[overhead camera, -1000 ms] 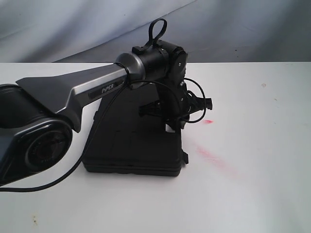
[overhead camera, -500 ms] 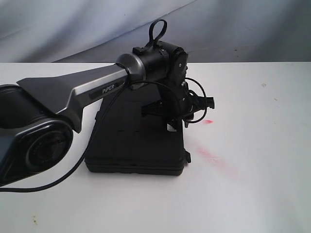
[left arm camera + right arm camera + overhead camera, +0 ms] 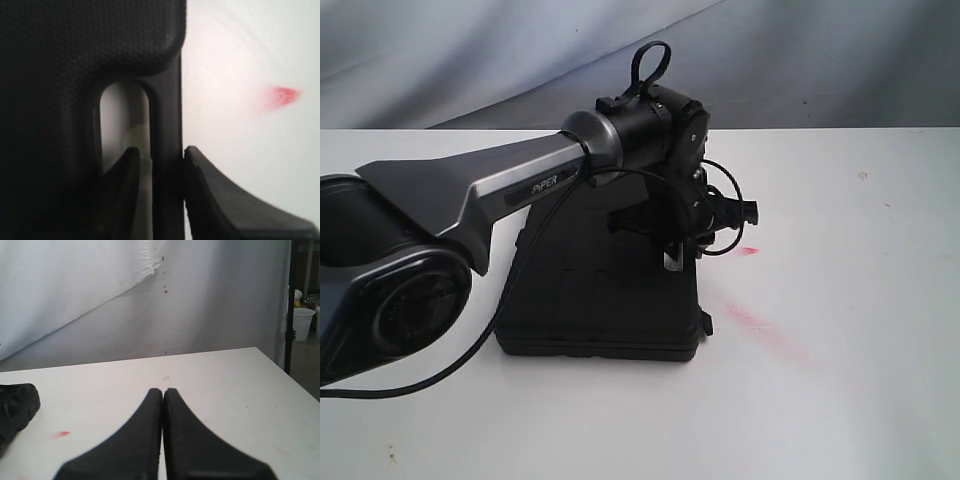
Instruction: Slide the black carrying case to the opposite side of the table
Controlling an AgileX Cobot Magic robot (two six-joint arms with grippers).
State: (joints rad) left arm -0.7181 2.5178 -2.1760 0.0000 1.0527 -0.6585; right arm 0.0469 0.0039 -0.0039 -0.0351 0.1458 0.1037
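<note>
— On table (image 3: 840,330), left of centre: black carrying case (image 3: 600,300). Step?
— Releasing, likely. Left gripper opening around handle (image 3: 167,130); right gripper (image 3: 163,392) pinched shut, empty. Next: raise left arm away from case.
</note>
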